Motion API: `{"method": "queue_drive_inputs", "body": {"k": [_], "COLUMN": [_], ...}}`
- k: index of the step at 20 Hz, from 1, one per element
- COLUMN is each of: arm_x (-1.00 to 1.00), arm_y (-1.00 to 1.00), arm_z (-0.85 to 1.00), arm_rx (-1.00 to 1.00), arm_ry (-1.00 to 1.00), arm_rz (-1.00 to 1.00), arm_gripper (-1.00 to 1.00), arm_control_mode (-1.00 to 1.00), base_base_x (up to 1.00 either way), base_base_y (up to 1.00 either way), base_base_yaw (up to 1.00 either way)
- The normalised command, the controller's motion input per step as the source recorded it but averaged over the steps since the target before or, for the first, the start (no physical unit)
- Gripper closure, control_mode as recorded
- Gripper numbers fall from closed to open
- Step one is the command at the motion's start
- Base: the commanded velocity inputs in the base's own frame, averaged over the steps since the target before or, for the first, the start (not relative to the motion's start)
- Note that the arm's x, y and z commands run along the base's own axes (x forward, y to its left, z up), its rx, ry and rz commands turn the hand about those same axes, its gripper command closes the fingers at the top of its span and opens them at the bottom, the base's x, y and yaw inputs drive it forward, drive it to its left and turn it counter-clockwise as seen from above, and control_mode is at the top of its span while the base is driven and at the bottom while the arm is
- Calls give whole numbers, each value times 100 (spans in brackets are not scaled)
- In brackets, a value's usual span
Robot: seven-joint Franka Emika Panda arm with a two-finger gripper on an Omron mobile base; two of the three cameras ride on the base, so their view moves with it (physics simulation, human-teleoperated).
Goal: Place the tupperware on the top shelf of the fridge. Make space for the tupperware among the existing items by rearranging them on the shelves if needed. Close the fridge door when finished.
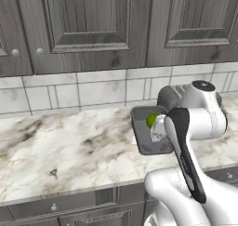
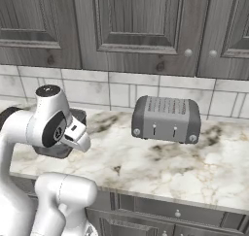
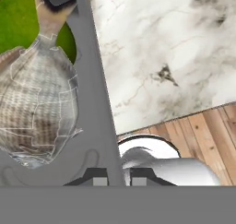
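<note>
We see the tupperware point(image 1: 149, 148), a dark grey square open box, on the marble bench point(image 1: 69, 150), close to the tiled backsplash point(image 1: 83, 92) and partly hidden behind the arm's white wrist in the left base view. Inside it sit a green ball point(image 1: 151, 120) and a silvery fish, the ball on the wall side, the fish just in front of it.

In the hand view the end effector point(image 3: 112, 177) is at the box's rim point(image 3: 94, 80): its two dark fingertips point(image 3: 97, 174) stand on either side of the grey wall, one inside the box, one outside, closed tight on that wall. The fish and the green ball point(image 3: 18, 25) lie just beyond the inner fingertip. The box's base appears to rest on the bench; we cannot tell if it is lifted.

In the right base view a grey toaster point(image 2: 166, 118) stands on the bench near the backsplash, well apart from the box point(image 2: 61, 150). Dark wood cabinets point(image 2: 136, 21) hang above.
</note>
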Motion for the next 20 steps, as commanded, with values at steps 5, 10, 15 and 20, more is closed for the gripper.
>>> {"method": "queue_drive_inputs", "body": {"k": [5,10,15,20], "arm_x": [-21,-22,0,0], "arm_y": [-3,-3,0,0], "arm_z": [18,0,0,0], "arm_rx": [0,0,0,0], "arm_ry": [2,0,0,0], "arm_rz": [-1,0,0,0], "arm_gripper": [100,100,100,100], "arm_control_mode": [-100,100,100,100], "base_base_x": [0,-15,-69,-47], "base_base_y": [0,-3,-16,-18], "base_base_yaw": [0,0,0,-1]}}
